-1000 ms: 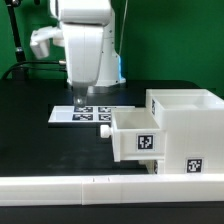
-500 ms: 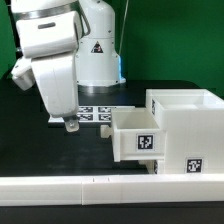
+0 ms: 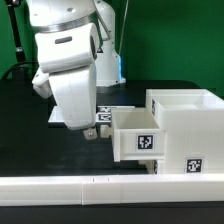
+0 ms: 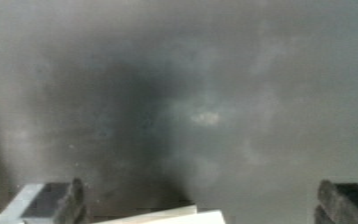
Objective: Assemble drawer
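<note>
The white drawer housing (image 3: 185, 135) stands at the exterior view's right, tags on its front. One small tray (image 3: 135, 135) sits partly pushed into the housing's side, sticking out toward the exterior view's left, a tag on its face. The second tray is partly in view below it. My gripper (image 3: 95, 132) hangs low over the black table just left of that tray, its fingers (image 3: 89, 132) near the tray's corner. In the wrist view the gripper (image 4: 202, 205) is open and empty, fingers (image 4: 51, 203) wide apart over the dark table, with a white corner (image 4: 167, 217) between them.
The marker board (image 3: 110, 113) lies on the table behind my gripper, mostly covered by the arm. A long low white rail (image 3: 70, 188) runs along the front edge. A green backdrop stands behind.
My arm has swung from over the marker board toward the camera and to the exterior view's right, coming down beside the tray. The housing and tray have not moved.
</note>
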`<state>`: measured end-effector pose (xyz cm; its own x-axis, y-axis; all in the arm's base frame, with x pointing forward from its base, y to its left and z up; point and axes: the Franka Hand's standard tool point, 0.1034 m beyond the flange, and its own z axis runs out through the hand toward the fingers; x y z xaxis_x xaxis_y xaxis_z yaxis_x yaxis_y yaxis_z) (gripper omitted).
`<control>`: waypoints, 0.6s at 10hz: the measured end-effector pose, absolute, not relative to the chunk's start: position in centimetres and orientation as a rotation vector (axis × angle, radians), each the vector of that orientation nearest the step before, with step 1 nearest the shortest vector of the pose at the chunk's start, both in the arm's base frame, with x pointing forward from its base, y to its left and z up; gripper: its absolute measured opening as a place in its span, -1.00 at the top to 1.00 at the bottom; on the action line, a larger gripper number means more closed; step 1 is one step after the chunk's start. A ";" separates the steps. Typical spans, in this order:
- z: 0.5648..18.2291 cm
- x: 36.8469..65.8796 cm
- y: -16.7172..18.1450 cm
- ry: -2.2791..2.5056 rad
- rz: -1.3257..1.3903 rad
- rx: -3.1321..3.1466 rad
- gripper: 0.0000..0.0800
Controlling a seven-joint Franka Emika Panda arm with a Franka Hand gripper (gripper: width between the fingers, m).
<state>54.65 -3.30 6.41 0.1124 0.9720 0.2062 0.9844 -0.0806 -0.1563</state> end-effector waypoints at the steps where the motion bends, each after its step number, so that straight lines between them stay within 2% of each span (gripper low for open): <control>1: 6.5 54.8 -2.2 -1.907 -0.057 -2.165 -0.62; 6: 6.6 55.1 2.1 -1.803 -0.038 -2.231 -0.62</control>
<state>55.11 2.12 6.62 0.2241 0.9560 0.1892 0.9631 -0.1876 -0.1930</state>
